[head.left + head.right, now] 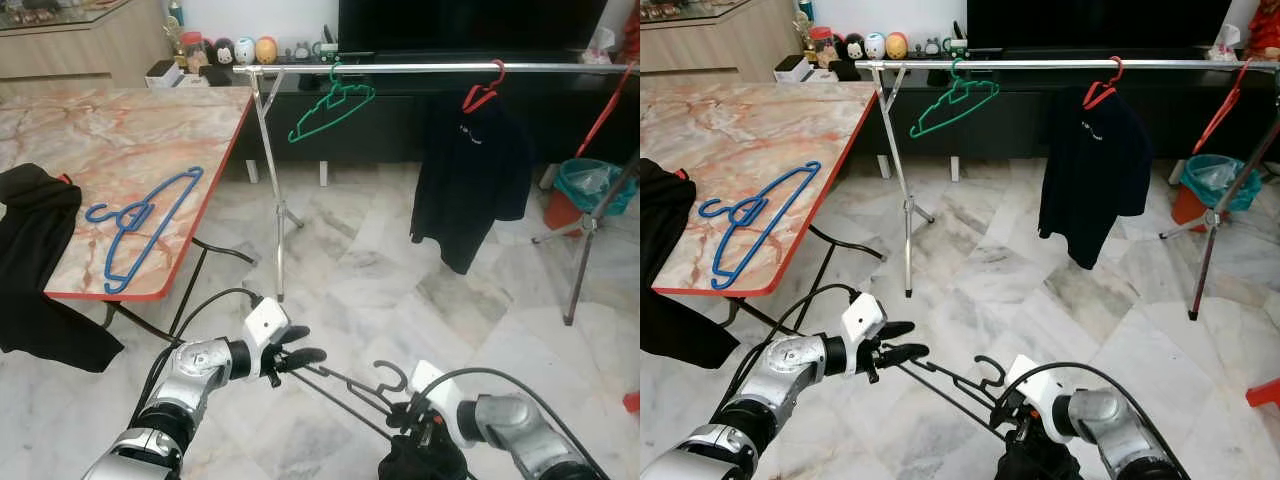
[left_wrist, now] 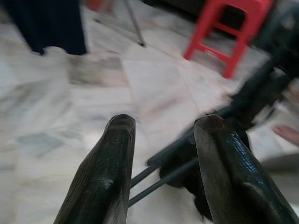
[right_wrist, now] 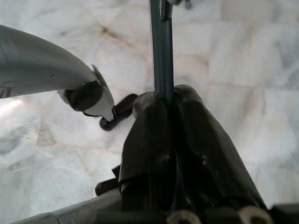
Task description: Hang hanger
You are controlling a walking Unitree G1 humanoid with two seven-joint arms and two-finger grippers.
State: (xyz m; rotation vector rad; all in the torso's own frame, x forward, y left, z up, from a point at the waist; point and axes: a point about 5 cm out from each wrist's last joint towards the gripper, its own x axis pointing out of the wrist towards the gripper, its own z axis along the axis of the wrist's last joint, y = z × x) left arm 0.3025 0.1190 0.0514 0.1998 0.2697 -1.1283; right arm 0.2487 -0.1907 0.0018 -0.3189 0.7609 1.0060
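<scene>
A black wire hanger (image 1: 345, 388) is held a little above table height, hook (image 1: 388, 376) pointing up. My right gripper (image 3: 164, 95) is shut on its wires, also seen at the bottom right (image 1: 415, 425). My left gripper (image 1: 298, 346) is open at the hanger's left end. In the left wrist view the hanger's wires (image 2: 163, 175) run between the spread fingers (image 2: 117, 154). The silver clothes rail (image 1: 420, 68) stands ahead, carrying a green hanger (image 1: 332, 108) and a red hanger (image 1: 482, 95) with a dark shirt (image 1: 470, 170).
A marble table (image 1: 120, 140) with a red edge stands to the left, bearing a blue hanger (image 1: 140, 225) and a black garment (image 1: 35, 250). A teal bin (image 1: 590, 185) and the rail's tripod legs (image 1: 585, 235) are on the right. A red stool (image 2: 224, 28) stands nearby.
</scene>
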